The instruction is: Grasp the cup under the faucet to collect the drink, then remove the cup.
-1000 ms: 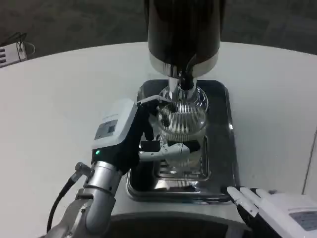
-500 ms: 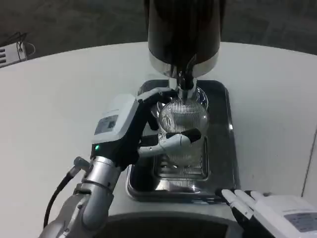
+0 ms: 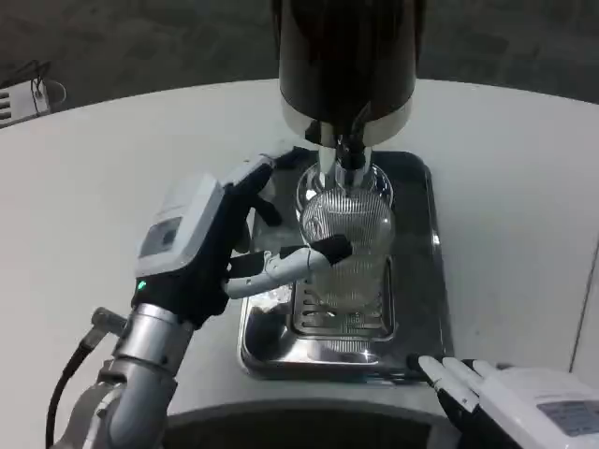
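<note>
A ribbed clear glass cup [image 3: 348, 245] stands on the drip grille [image 3: 339, 320] right under the faucet [image 3: 350, 150] of the black dispenser [image 3: 346, 56]. My left hand [image 3: 201, 238] is to the cup's left with its fingers spread apart. Its lower fingertip [image 3: 329, 249] reaches the cup's left wall, while the upper fingers [image 3: 255, 176] stand clear of the glass. Nothing is gripped. My right hand [image 3: 510, 398] lies at the bottom right by the tray's front corner, fingers stretched out and holding nothing.
The steel tray [image 3: 423, 281] holds the grille and the dispenser's foot. White table [image 3: 112, 168] spreads to both sides. A white power strip [image 3: 19, 98] lies at the far left edge.
My left hand has let go of the cup, opened its fingers and drawn back to the left. The cup stays under the faucet. The right hand has barely moved.
</note>
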### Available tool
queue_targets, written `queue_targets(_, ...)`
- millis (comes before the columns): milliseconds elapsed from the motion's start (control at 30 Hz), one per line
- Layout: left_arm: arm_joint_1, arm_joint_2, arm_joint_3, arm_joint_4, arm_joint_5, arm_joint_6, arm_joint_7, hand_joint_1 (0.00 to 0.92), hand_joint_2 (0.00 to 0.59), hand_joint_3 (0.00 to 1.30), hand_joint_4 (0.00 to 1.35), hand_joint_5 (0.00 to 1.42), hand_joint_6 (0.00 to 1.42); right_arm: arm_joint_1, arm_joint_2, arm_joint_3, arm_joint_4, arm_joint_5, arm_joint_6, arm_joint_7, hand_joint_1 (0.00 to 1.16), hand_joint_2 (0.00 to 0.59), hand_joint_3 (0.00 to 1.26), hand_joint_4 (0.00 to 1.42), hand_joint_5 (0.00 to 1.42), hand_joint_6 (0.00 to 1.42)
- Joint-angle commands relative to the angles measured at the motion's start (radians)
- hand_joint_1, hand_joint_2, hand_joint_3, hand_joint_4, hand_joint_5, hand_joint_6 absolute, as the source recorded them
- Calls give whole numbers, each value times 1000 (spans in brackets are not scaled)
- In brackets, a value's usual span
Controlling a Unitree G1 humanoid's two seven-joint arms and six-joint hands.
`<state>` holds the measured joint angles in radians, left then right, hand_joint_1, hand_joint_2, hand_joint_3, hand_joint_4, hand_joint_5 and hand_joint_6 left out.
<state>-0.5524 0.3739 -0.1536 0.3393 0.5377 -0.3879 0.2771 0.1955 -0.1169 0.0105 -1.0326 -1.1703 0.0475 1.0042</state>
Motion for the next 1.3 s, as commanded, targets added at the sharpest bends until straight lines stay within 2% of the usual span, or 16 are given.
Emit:
queue_targets(33,95,32,66,-148,-51,9,-46,119,8,290,256,588,975,-2,7,3,-15,0,6,2,540,444,0,0,0,0)
queue_targets(133,137,35,112,-241,-108,-2,-78,108,8,299,258,542,882,-6,7,10,-15,-3,11,5,540,444,0,0,0,0)
queue_targets(200,153,32,134,-286,-146,-10,-99,76,17,320,279,460,670,-9,6,14,-15,-5,15,7,540,444,0,0,0,0)
queue_targets(267,153,32,156,-332,-212,-25,-137,56,28,336,293,409,534,-11,4,18,-14,-6,18,9,540,444,0,0,0,0)
queue_targets(367,144,29,173,-375,-280,-28,-188,40,38,339,294,375,432,-15,1,26,-12,-8,22,11,540,444,0,0,0,0)
queue_targets(633,77,16,171,-444,-363,5,-315,29,53,302,263,348,367,-19,-3,40,-12,-12,29,10,540,444,0,0,0,0)
queue_targets(800,6,-2,136,-419,-387,61,-395,32,60,269,225,332,350,-13,3,41,-15,-12,29,3,540,444,0,0,0,0)
queue_targets(1300,-73,-65,77,-317,-419,143,-525,32,69,158,114,250,311,21,45,-27,-15,18,-13,0,540,444,0,0,0,0)
